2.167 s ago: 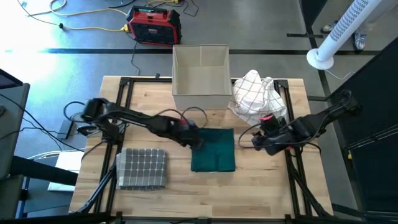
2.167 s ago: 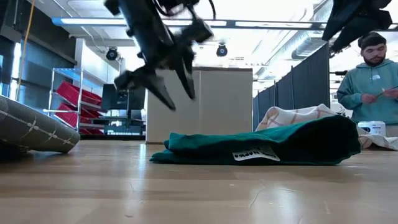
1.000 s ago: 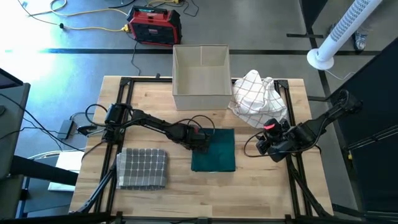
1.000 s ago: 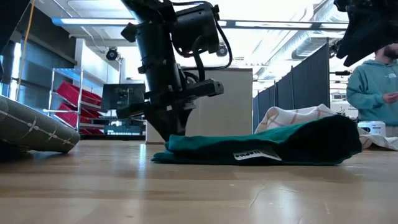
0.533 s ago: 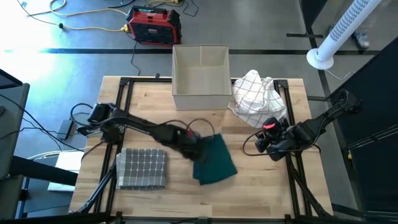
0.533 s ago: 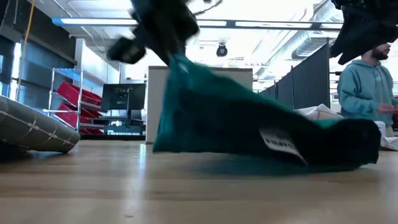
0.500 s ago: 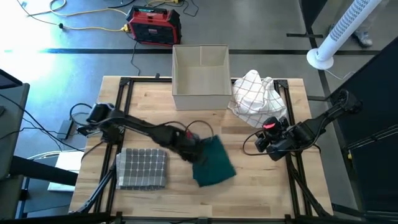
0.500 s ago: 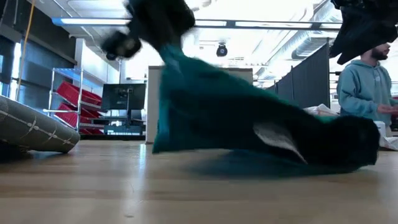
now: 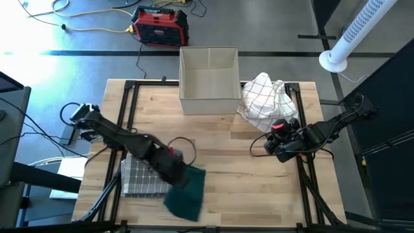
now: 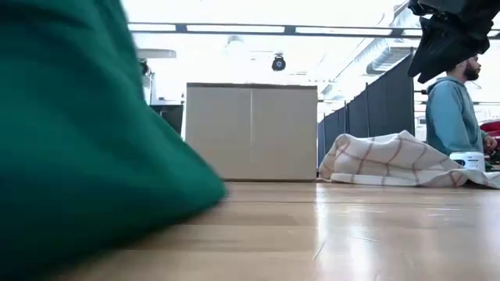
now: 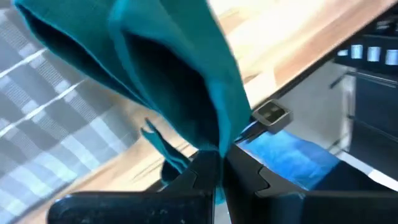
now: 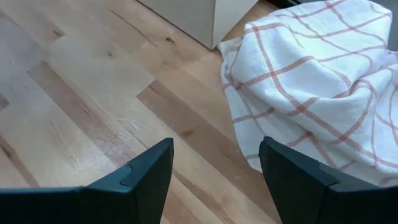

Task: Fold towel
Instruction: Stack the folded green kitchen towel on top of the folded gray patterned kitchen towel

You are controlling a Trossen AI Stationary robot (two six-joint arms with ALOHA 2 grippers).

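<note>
High view: green towel (image 9: 185,191) by the table's (image 9: 252,194) front edge, beside the grey towel (image 9: 139,176), pinched in the left jaws (image 9: 173,173) (already folded, likely for stacking). Right jaws (image 9: 266,146) parked open near the right edge.

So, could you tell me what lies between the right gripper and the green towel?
Only bare wooden tabletop, as the high view shows; the right gripper hangs open, apart from the green towel.

Matt teal cloth towel (image 9: 186,192), soft folds; smooth, faintly glossy wood table (image 9: 259,194).
</note>
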